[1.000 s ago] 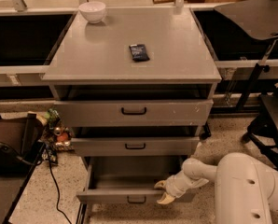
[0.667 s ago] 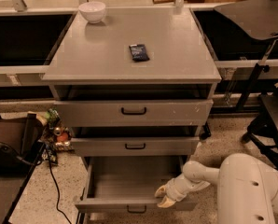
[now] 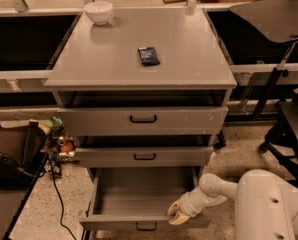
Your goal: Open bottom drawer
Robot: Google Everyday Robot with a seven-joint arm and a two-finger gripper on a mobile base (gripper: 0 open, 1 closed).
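Gripper (image 3: 178, 215) sits near right, on top rim of the bottom drawer (image 3: 139, 199) front; can't tell if jaws are open or clamped on it. Drawer is lowest in cabinet (image 3: 139, 119), pulled well out toward near side, grey inside showing. Prob rigid sheet metal on slides, light w/ no load seen, smooth so rim could slip; best hold is small black loop handle (image 3: 146, 226) at front centre. Count: 3 drawers, 3 handles, 1 white bowl (image 3: 98, 11) far left on counter (image 3: 189, 59), 1 dark packet (image 3: 148, 55) mid-counter
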